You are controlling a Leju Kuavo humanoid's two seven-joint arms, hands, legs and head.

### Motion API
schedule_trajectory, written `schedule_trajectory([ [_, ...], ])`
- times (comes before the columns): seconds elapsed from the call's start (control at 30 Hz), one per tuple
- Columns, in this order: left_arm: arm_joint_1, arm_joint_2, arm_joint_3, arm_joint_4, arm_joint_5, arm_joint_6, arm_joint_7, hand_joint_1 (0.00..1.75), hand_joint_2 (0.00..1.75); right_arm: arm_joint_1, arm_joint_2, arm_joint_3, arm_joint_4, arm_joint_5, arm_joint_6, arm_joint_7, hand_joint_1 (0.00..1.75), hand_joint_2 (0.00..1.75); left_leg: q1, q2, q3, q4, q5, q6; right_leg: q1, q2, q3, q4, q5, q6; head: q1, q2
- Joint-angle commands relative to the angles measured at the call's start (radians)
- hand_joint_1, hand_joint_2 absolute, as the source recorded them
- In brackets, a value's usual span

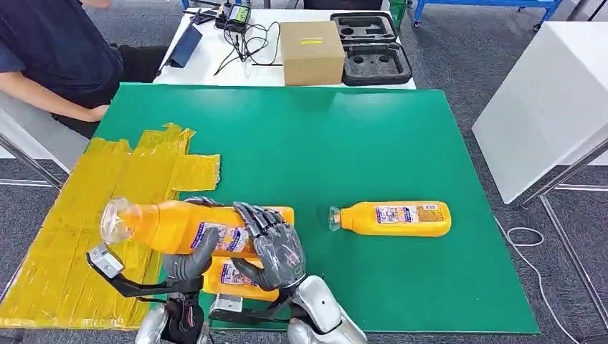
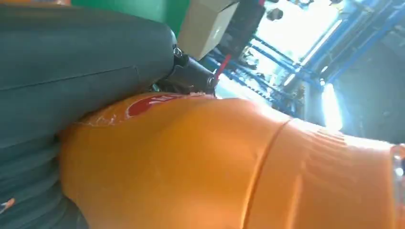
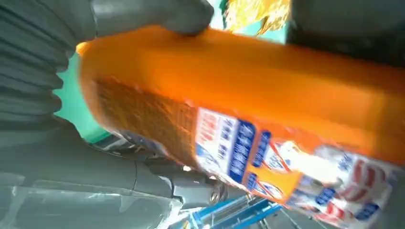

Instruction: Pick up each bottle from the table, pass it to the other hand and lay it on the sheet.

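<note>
Orange bottle [image 1: 179, 226] up over the green table's [image 1: 373, 143] near-left edge, beside the yellow sheet [image 1: 93, 215]; left hand [image 1: 190, 261] grips it, open right hand [image 1: 276, 251] rests against it

Orange bottle [image 2: 229, 167] against the grey robot hand [image 2: 71, 71], cardboard box [image 2: 207, 26] beyond.

We're looking at a grey carpeted floor [image 1: 473, 50] all around. Behind the green tabletop [image 1: 344, 136] sits a white table [image 1: 215, 61] with a brown cardboard box [image 1: 310, 51], black foam trays [image 1: 369, 46] and tangled cables [image 1: 247, 39]. A white cabinet [image 1: 545, 100] stands off right.
</note>
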Motion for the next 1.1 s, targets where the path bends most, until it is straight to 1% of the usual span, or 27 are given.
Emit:
schedule_trajectory([
  [0.03,0.012,0.035,0.138,-0.176,-0.046,0.023,0.004,1.75,1.75,0.2,-0.155,0.052,-0.316,-0.042,0.0,0.041,0.0,0.0,0.002,-0.002,0.001,0.0,-0.001,-0.002,0.002,-0.003,0.003,-0.002,-0.001,-0.002,0.0,0.0],
  [0.13,0.039,0.044,0.223,-0.289,-0.121,0.044,0.009,1.75,1.75,0.259,-0.231,0.044,-0.576,-0.006,0.034,0.157,0.0,0.0,0.004,0.0,0.004,0.002,-0.004,-0.005,0.004,-0.002,0.006,-0.001,-0.004,-0.003,0.0,0.0],
  [0.17,0.052,0.044,0.252,-0.328,-0.171,0.074,0.002,1.75,1.75,0.279,-0.245,0.034,-0.64,0.004,0.052,0.174,0.0,0.0,0.004,0.001,0.004,0.003,-0.005,-0.005,0.004,-0.001,0.006,0.0,-0.004,-0.004,0.0,0.0],
  [0.2,0.068,0.035,0.298,-0.382,-0.269,0.139,-0.016,1.75,1.75,0.304,-0.255,0.015,-0.713,-0.001,0.086,0.184,0.0,0.0,0.002,0.0,-0.001,0.002,-0.002,-0.003,0.003,-0.001,0.001,0.0,-0.002,-0.002,0.0,0.0],
  [0.23,0.082,0.026,0.327,-0.425,-0.286,0.141,-0.009,1.75,1.75,0.322,-0.259,-0.007,-0.765,-0.004,0.124,0.186,0.0,0.0,0.003,0.0,0.0,0.003,-0.004,-0.004,0.003,-0.001,0.002,0.001,-0.003,-0.003,0.0,0.0],
  [0.27,0.087,0.027,0.331,-0.435,-0.286,0.136,-0.005,1.75,1.75,0.325,-0.26,-0.011,-0.774,-0.004,0.131,0.186,0.0,0.0,0.002,0.001,-0.002,0.002,-0.003,-0.002,0.002,0.0,0.0,0.001,-0.002,-0.002,0.001,0.0],
  [0.3,0.087,0.027,0.331,-0.435,-0.286,0.136,-0.005,1.75,1.75,0.325,-0.26,-0.011,-0.774,-0.004,0.131,0.186,0.0,0.0,0.002,0.004,-0.001,0.002,-0.004,-0.003,0.002,0.003,-0.002,0.001,-0.002,-0.002,-0.005,0.0],
  [0.33,0.087,0.02,0.331,-0.433,-0.286,0.134,-0.005,1.75,1.75,0.325,-0.253,-0.014,-0.762,-0.003,0.129,0.182,0.0,0.0,0.003,0.001,-0.003,0.001,-0.002,-0.002,0.003,0.0,-0.002,0.0,-0.001,-0.001,-0.002,0.0],
  [0.37,0.085,0.017,0.33,-0.429,-0.288,0.131,-0.004,1.75,1.75,0.324,-0.248,-0.015,-0.752,-0.001,0.126,0.178,0.0,0.0,0.003,0.0,0.001,0.001,-0.004,-0.004,0.003,-0.001,0.003,0.0,-0.004,-0.003,-0.005,0.0],
  [0.4,0.085,0.017,0.33,-0.429,-0.288,0.131,-0.004,1.75,1.75,0.324,-0.248,-0.015,-0.752,-0.001,0.126,0.178,0.0,0.0,0.002,0.0,-0.003,0.001,-0.002,-0.003,0.001,-0.001,-0.001,0.0,-0.002,-0.002,-0.004,0.0],
  [0.43,0.082,0.015,0.327,-0.422,-0.293,0.13,-0.005,1.75,1.75,0.323,-0.245,-0.016,-0.742,-0.001,0.124,0.175,0.0,0.0,0.003,0.0,0.0,0.001,-0.003,-0.004,0.003,-0.001,0.001,0.0,-0.003,-0.003,-0.004,0.0],
  [0.47,0.093,0.008,0.342,-0.458,-0.43,0.246,-0.058,1.75,1.75,0.336,-0.237,-0.033,-0.773,-0.033,0.131,0.148,0.0,0.0,0.002,-0.001,-0.003,0.0,-0.001,-0.002,0.002,-0.001,-0.001,0.0,-0.001,-0.002,-0.004,0.0],
  [0.5,0.108,0.008,0.348,-0.493,-0.486,0.288,-0.058,1.75,1.75,0.346,-0.242,-0.045,-0.81,-0.053,0.157,0.133,0.0,0.0,0.003,0.0,0.0,0.001,-0.003,-0.004,0.003,-0.001,0.002,-0.001,-0.002,-0.002,-0.004,0.0],
  [0.53,0.119,0.011,0.351,-0.521,-0.532,0.317,-0.055,1.75,1.75,0.358,-0.241,-0.062,-0.841,-0.058,0.178,0.125,0.0,0.0,0.002,0.001,-0.002,0.002,-0.003,-0.003,0.003,0.0,-0.001,0.0,-0.002,-0.002,-0.004,0.0],
  [0.57,0.124,0.013,0.357,-0.542,-0.627,0.388,-0.057,1.75,1.75,0.373,-0.235,-0.085,-0.873,-0.064,0.19,0.109,0.0,0.0,0.003,0.001,-0.001,0.002,-0.004,-0.003,0.003,0.0,0.0,0.001,-0.002,-0.003,-0.004,0.0],
  [0.63,0.114,0.016,0.365,-0.553,-0.773,0.527,-0.061,1.75,1.75,0.394,-0.226,-0.117,-0.912,-0.079,0.209,0.081,0.0,0.0,0.002,0.0,-0.005,0.001,-0.002,-0.002,0.002,-0.001,-0.003,0.001,-0.001,-0.002,-0.004,0.0],
  [0.67,0.101,0.02,0.37,-0.547,-0.903,0.642,-0.063,1.75,1.75,0.401,-0.244,-0.12,-0.919,-0.087,0.204,0.075,0.0,0.0,0.002,0.0,-0.003,0.001,-0.002,-0.003,0.002,-0.001,-0.001,0.0,-0.002,-0.002,-0.004,0.0],
  [0.7,0.087,0.031,0.359,-0.529,-0.99,0.713,-0.046,1.75,1.75,0.408,-0.25,-0.125,-0.927,-0.103,0.196,0.061,0.0,0.0,0.001,-0.002,-0.004,0.0,-0.001,-0.002,0.001,-0.002,-0.003,0.0,-0.001,-0.001,-0.004,0.0],
  [0.77,0.042,0.086,0.341,-0.435,-1.279,0.905,0.017,1.75,1.75,0.421,-0.256,-0.137,-0.935,-0.121,0.173,0.038,0.0,0.0,0.002,-0.003,-0.002,0.0,-0.001,-0.003,0.002,-0.004,0.0,-0.001,-0.001,-0.002,-0.004,0.0],
  [0.83,0.001,0.111,0.32,-0.356,-1.328,0.95,0.047,1.75,1.75,0.421,-0.261,-0.138,-0.933,-0.129,0.167,0.034,0.0,0.0,0.002,-0.004,0.0,-0.002,-0.001,-0.003,0.002,-0.005,0.002,-0.002,-0.001,-0.002,-0.004,0.0],
  [0.87,-0.016,0.134,0.306,-0.299,-1.422,0.998,0.073,1.75,1.75,0.422,-0.26,-0.138,-0.93,-0.141,0.16,0.029,0.0,0.0,0.001,-0.005,-0.002,-0.002,0.001,-0.002,0.001,-0.006,0.0,-0.002,-0.001,-0.002,-0.004,0.0],
  [0.9,-0.042,0.154,0.298,-0.227,-1.526,1.033,0.115,1.75,1.75,0.422,-0.263,-0.134,-0.925,-0.137,0.151,0.025,0.0,0.0,0.002,-0.006,0.001,-0.002,0.0,-0.004,0.002,-0.007,0.003,-0.003,-0.001,-0.003,-0.004,0.0],
  [0.97,-0.104,0.198,0.283,-0.062,-1.649,1.067,0.181,1.75,1.75,0.421,-0.274,-0.121,-0.916,-0.149,0.138,0.024,0.0,0.0,0.0,-0.006,0.001,-0.004,0.002,-0.002,0.0,-0.007,0.002,-0.003,0.0,-0.002,-0.004,0.0],
  [1.0,-0.127,0.202,0.294,-0.019,-1.719,1.067,0.201,1.75,1.75,0.42,-0.281,-0.114,-0.912,-0.156,0.132,0.023,0.0,0.0,0.001,-0.008,0.003,-0.004,0.002,-0.004,0.001,-0.009,0.005,-0.004,0.0,-0.003,-0.004,0.0],
  [1.03,-0.145,0.206,0.305,0.025,-1.753,1.067,0.203,1.75,1.75,0.418,-0.288,-0.108,-0.908,-0.17,0.132,0.02,0.0,0.0,0.001,-0.006,0.002,-0.004,0.002,-0.003,0.001,-0.007,0.004,-0.004,0.0,-0.002,-0.004,0.0],
  [1.07,-0.17,0.213,0.309,0.071,-1.836,1.067,0.237,1.75,1.75,0.417,-0.294,-0.105,-0.904,-0.174,0.126,0.015,0.0,0.0,0.001,-0.005,0.002,-0.003,0.002,-0.003,0.001,-0.007,0.003,-0.003,0.0,-0.002,-0.004,0.0],
  [1.1,-0.17,0.213,0.309,0.071,-1.836,1.067,0.237,1.75,1.75,0.417,-0.294,-0.105,-0.904,-0.174,0.126,0.015,0.0,0.0,0.0,-0.004,0.002,-0.003,0.001,-0.002,0.0,-0.005,0.003,-0.002,0.0,-0.002,-0.004,0.0],
])
